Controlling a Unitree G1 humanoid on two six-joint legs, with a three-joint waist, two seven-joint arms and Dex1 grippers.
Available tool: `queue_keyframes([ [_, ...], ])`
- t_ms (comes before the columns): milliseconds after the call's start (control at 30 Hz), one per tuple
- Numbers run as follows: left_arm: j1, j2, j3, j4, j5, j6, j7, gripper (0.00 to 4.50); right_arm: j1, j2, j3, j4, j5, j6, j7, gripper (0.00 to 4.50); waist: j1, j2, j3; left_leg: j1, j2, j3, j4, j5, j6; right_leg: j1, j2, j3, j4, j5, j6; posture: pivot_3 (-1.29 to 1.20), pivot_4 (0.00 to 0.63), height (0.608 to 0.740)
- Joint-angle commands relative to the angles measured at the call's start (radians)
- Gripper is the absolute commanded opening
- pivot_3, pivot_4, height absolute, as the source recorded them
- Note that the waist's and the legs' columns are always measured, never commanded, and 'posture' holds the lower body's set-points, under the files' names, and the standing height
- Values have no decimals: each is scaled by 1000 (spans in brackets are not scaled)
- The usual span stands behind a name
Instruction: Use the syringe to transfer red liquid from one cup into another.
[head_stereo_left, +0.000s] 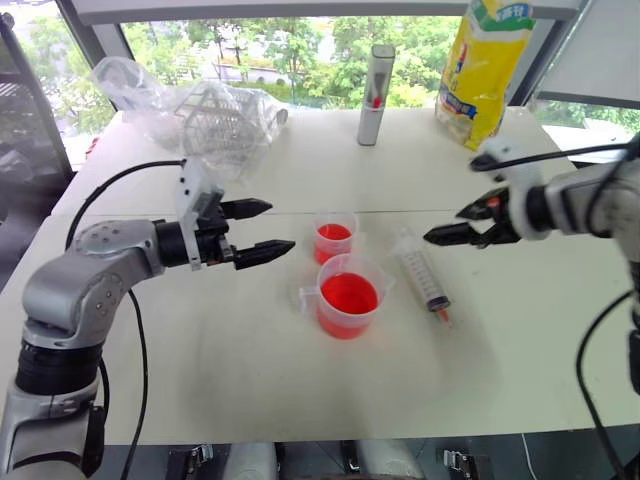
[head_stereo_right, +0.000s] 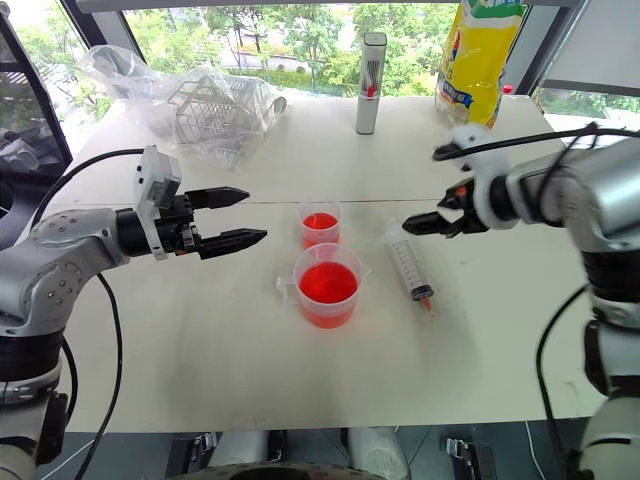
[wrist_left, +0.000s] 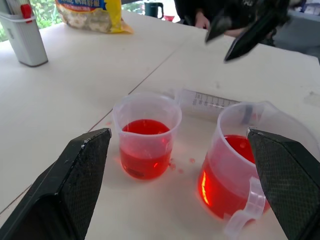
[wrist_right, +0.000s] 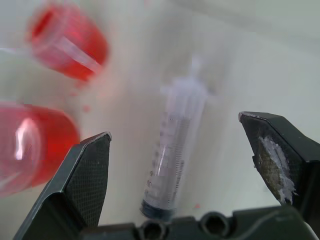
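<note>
Head views: your syringe (head_stereo_left: 424, 274) lies flat on the desk (head_stereo_left: 200, 350), just to the right of the two cups, orange-red tip toward you. Nothing holds it. The measuring cup (head_stereo_left: 348, 297) sits nearest you, about half full of red liquid (head_stereo_left: 348, 293). The smaller cup (head_stereo_left: 334, 238) stands just behind it, also with red liquid in the bottom. Your left gripper (head_stereo_left: 258, 232) hangs left of the cups, fingers spread, empty. Your right gripper (head_stereo_left: 462, 224) hangs above the syringe's far end, fingers apart, empty. Far side of the desk: an upright white-grey tube (head_stereo_left: 376, 95), a yellow bag (head_stereo_left: 486, 65), crumpled clear plastic wrap over a white rack (head_stereo_left: 205, 112).

Left wrist view: both black fingers (wrist_left: 65, 195) stand wide, framing the smaller cup (wrist_left: 146, 135) and the measuring cup (wrist_left: 250, 160) with its handle toward the camera. Small red droplets dot the desk between them. The syringe barrel (wrist_left: 205, 102) lies behind the cups. The other gripper (wrist_left: 245, 30) shows above it.

Right wrist view: fingers (wrist_right: 80, 185) open wide, the syringe (wrist_right: 175, 155) lying on the desk between and below them, untouched. The barrel looks clear, with no red in it as far as the blur lets you tell.

Progress, as a judgement: both cups hold liquid and the syringe is set down empty, so at least one transfer looks done. If more is wanted, you need to regrasp the syringe and draw from the measuring cup. Otherwise you're at or near the end.
</note>
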Motion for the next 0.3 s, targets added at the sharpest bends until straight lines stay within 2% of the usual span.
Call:
queue_keyframes([
  [33, 7, 33, 53, -48, -39, 6, -7, 4500, 157, -87, -168, -133, 51, -241, 211, 4466, 2, 0, 0, 0, 0, -1, 0, 0, 0, 1, 0, -1, -2, 0, 0, 0, 150, 740],
  [133, 15, 51, 60, -56, -57, 16, -9, 4500, 314, -118, -300, -188, 90, -351, 335, 4466, 2, 0, 0, 0, 0, -1, 0, 0, 0, 3, -1, -2, -3, 0, 1, 0, 150, 740],
  [200, 19, 63, 69, -64, -74, 27, -9, 4500, 411, -109, -375, -217, 82, -419, 356, 4466, 2, -1, 0, 0, 1, -1, 1, 0, 0, 4, -1, -2, -3, 0, 1, 0, 150, 740],
  [300, 22, 76, 78, -73, -95, 40, -2, 4500, 480, -87, -429, -241, 90, -468, 350, 4466, 0, -1, 0, 2, 1, 0, 2, 0, 0, 5, -1, -1, -3, 0, 1, 0, 150, 740],
])
